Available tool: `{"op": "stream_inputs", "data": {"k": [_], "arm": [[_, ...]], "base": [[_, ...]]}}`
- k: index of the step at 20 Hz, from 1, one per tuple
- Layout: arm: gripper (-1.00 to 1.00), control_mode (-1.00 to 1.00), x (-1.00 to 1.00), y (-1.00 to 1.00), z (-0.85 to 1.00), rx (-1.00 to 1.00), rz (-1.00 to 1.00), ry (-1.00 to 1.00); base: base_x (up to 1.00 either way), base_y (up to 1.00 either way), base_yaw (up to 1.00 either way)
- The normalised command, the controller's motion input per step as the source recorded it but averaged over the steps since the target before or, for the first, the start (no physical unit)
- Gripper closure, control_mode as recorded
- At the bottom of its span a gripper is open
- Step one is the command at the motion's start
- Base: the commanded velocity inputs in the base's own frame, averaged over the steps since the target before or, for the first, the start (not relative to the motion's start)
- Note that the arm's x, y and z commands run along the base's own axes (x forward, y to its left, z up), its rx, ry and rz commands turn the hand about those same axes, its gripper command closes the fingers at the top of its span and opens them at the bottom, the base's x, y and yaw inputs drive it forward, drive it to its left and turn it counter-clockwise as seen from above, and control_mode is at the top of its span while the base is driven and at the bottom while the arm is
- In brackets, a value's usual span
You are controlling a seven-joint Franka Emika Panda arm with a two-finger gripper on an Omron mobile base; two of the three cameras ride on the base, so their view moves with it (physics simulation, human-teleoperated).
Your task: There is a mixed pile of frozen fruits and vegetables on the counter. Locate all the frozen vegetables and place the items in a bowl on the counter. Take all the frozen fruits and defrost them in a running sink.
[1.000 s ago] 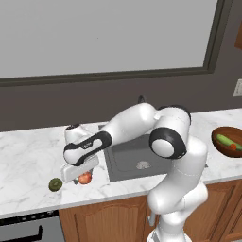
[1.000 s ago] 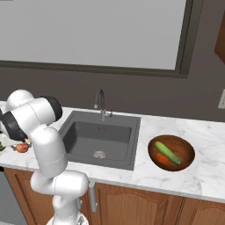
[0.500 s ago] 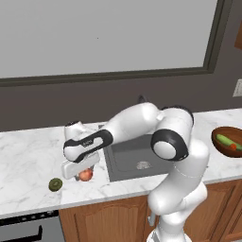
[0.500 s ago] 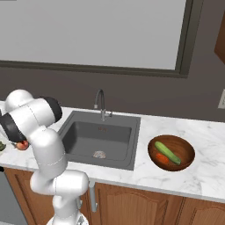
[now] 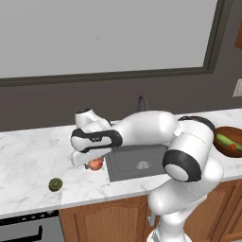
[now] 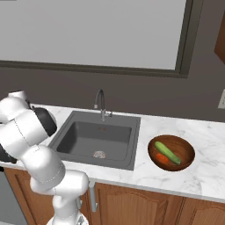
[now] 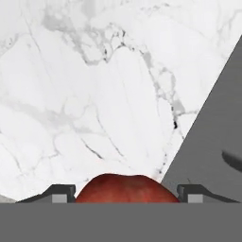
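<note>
Red apple at bottom centre of the hand view, between the tool's tips; gripped and lifted. Mid-frame: sink, olive fruit on tabletop, both fruits pending. Right: cucumber, carrot already in bowl.

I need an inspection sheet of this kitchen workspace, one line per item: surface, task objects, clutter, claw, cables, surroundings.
Surface: white marble counter over brown wooden cabinets.
Task objects: red apple held above the counter just left of the sink; dark green round fruit farther left near the front edge; cucumber and carrot lie in the wooden bowl right of the sink.
Clutter: nothing seen.
Claw: claw raised, holding the apple, a finger on each side.
Cables: nothing seen.
Surroundings: gooseneck faucet behind the basin, no running water visible; dark wall with a large framed window.
</note>
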Motion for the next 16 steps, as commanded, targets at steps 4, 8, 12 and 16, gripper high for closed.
{"op": "stream_inputs", "data": {"k": [4, 8, 12, 16], "arm": [[1.0, -1.0, 0.15, -0.46, 0.12, -0.08, -0.17, -0.03], [1.0, -1.0, 0.25, -0.48, 0.05, -0.06, -0.19, -0.01], [1.0, -1.0, 0.3, -0.48, 0.12, -0.03, -0.18, -0.02], [1.0, -1.0, 0.31, -0.48, 0.13, 0.0, -0.17, -0.02]], "base": [[0.0, 0.0, 0.0], [0.0, 0.0, 0.0], [0.0, 0.0, 0.0], [0.0, 0.0, 0.0]]}}
